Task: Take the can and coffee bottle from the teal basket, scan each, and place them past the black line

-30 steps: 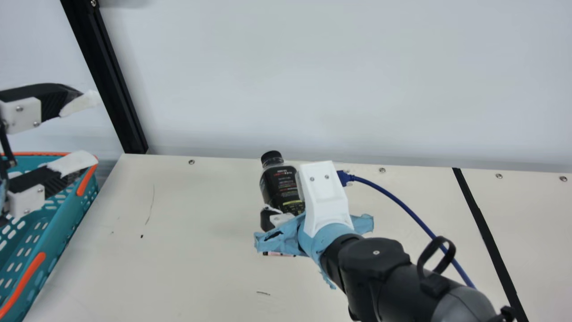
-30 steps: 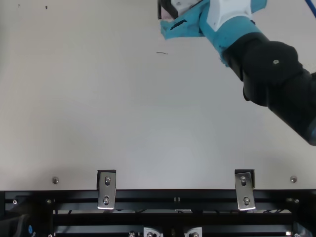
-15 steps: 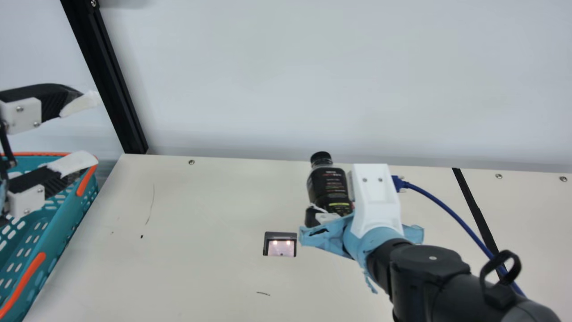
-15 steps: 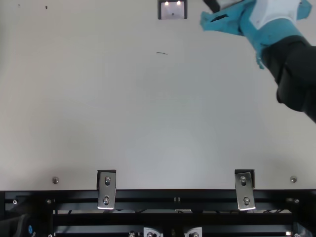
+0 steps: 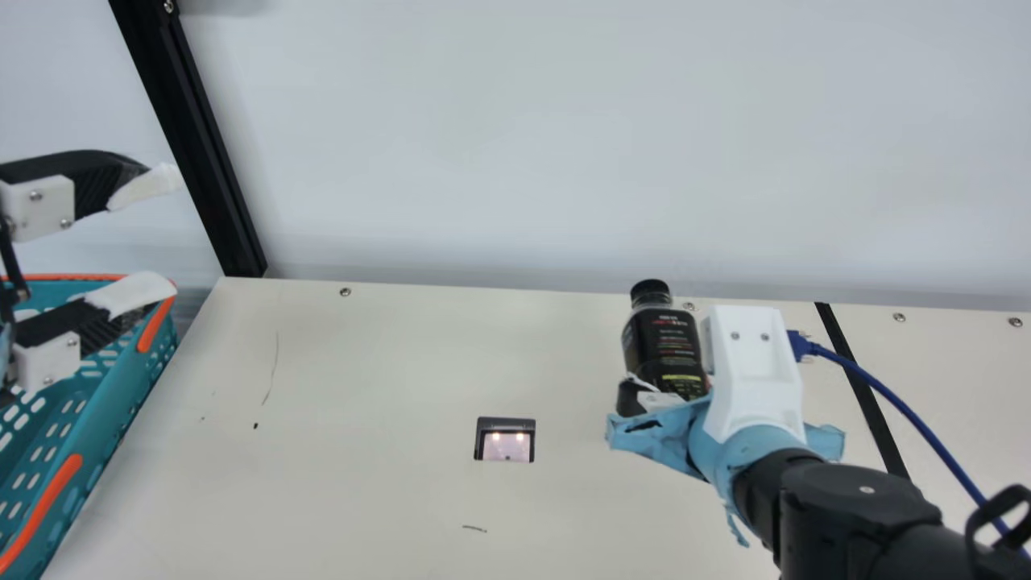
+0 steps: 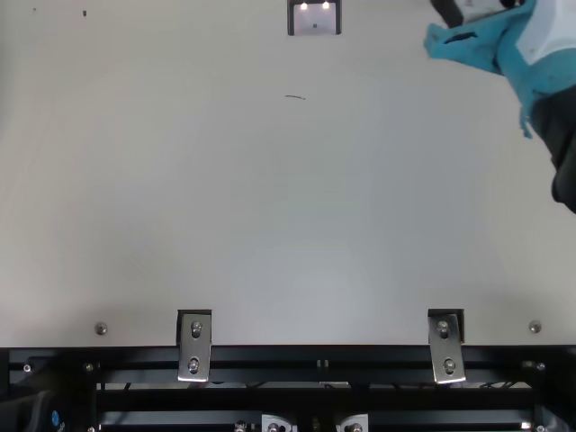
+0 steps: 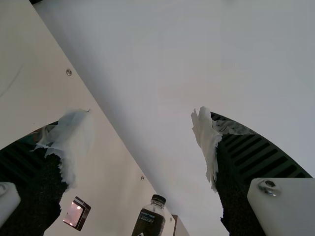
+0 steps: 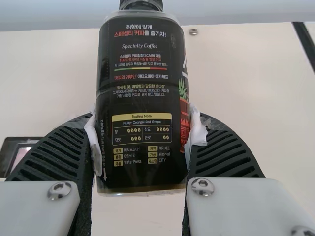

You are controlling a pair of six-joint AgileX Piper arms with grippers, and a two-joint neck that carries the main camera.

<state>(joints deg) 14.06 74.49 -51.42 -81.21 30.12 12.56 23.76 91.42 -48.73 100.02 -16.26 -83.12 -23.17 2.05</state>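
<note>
In the main view my right gripper (image 5: 664, 395) holds the dark coffee bottle (image 5: 664, 342) over the table, left of the black line (image 5: 870, 403). The right wrist view has the coffee bottle (image 8: 140, 108) pinched between both fingers of my right gripper (image 8: 142, 137). At the main view's left, my left gripper (image 5: 149, 234) stands open by the teal basket (image 5: 105, 427), nothing between its fingers. Those fingers are wide apart in the left wrist view, at my left gripper (image 7: 142, 123). The scanner (image 5: 505, 443) lies in the table, its lights on. I see no can.
A blue cable (image 5: 910, 407) trails from the right wrist across the black line. A black post (image 5: 193, 145) rises behind the basket. The pale wall (image 5: 564, 145) borders the table's far edge (image 5: 419, 288).
My right gripper has carried the coffee bottle rightward, away from above the scanner, which was partly covered before. My left arm has kept still.
</note>
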